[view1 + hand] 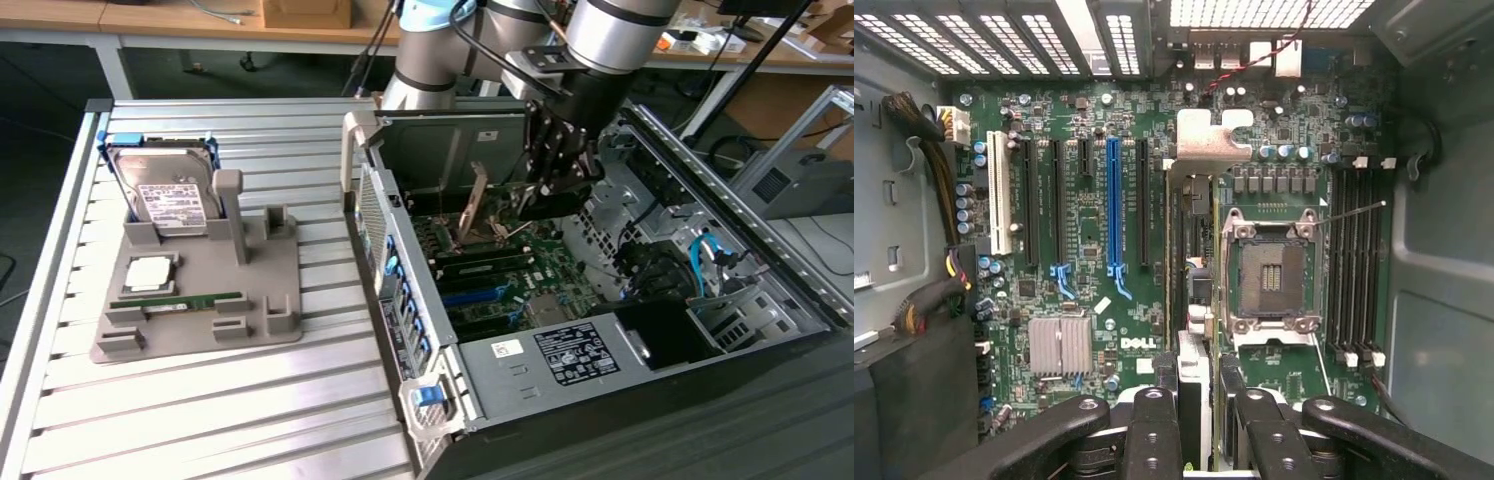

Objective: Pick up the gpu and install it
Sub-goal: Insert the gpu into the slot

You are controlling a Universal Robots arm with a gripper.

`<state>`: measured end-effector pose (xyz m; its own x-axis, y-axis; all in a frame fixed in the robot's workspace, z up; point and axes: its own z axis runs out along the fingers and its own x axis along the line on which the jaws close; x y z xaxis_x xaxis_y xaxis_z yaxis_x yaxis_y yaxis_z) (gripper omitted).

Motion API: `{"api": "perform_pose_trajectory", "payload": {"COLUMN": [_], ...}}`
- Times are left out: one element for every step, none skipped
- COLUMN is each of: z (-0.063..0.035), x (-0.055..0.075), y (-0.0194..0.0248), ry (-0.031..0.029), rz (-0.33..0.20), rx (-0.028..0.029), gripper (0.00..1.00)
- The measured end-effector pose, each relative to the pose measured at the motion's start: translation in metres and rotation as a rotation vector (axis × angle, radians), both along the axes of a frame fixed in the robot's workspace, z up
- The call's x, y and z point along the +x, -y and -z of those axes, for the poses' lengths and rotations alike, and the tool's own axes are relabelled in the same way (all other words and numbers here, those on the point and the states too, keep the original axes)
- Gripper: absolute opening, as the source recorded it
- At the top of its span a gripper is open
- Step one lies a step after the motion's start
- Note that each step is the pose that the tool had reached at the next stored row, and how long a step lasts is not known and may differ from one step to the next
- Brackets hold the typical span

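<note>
The pick-up looks done and seating is what remains. The gripper (554,195) is hanging inside the open computer case (747,250), its fingers (1154,435) pinching the gpu (1192,290) edge-on above the motherboard (1089,250), toward twelve o'clock from the empty CPU socket (554,310).

A ribbed metal table (200,400) is seen in the foreground, framed in pale aluminium profile. Wooden benches (174,18) are set along the back, with a cardboard box (307,12) on top and cables draped over. Dark floor (34,150) is visible beneath. Lighting is even.
</note>
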<state>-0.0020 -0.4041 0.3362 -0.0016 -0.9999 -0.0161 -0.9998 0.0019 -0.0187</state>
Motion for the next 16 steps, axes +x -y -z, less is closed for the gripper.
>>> {"api": "perform_pose_trajectory", "payload": {"z": [0.0002,0.0007,0.0011,0.0013,0.0014,0.0017,0.0019,0.0021,0.0024,0.0028,0.0029,0.0032,0.0034,0.0036,0.0037,0.0039], "x": [-0.0001,-0.0001,-0.0001,-0.0001,-0.0002,-0.0004,-0.0004,-0.0005,-0.0005,-0.0005,-0.0006,-0.0006,-0.0006,-0.0006,-0.0006,-0.0006], "y": [0.0002,0.0007,0.001,0.0014,0.002,0.0026,0.0031,0.0036,0.004,0.0046,0.005,0.0053,0.0056,0.0058,0.0061,0.0064], "ry": [-0.0001,0.0,0.0001,0.0,0.0,0.0,0.0,0.0,0.0001,0.0001,0.0,0.0,0.0001,0.0,0.0,0.0001], "rz": [0.0,0.0,0.0,0.0,0.0,0.0,0.0,0.0,0.0,0.0,0.0,0.0,0.0,0.0,0.0,0.0], "rx": [-0.0001,0.0001,0.0002,0.0001,0.0,0.0,0.0001,0.0001,0.0002,0.0002,0.0,0.0,0.0002,0.0002,0.0001,0.0001], "gripper": [0.27,0.27,0.27,0.27,0.27,0.27,0.27,0.27,0.27,0.27,0.27,0.27,0.27,0.27,0.27,0.27]}}
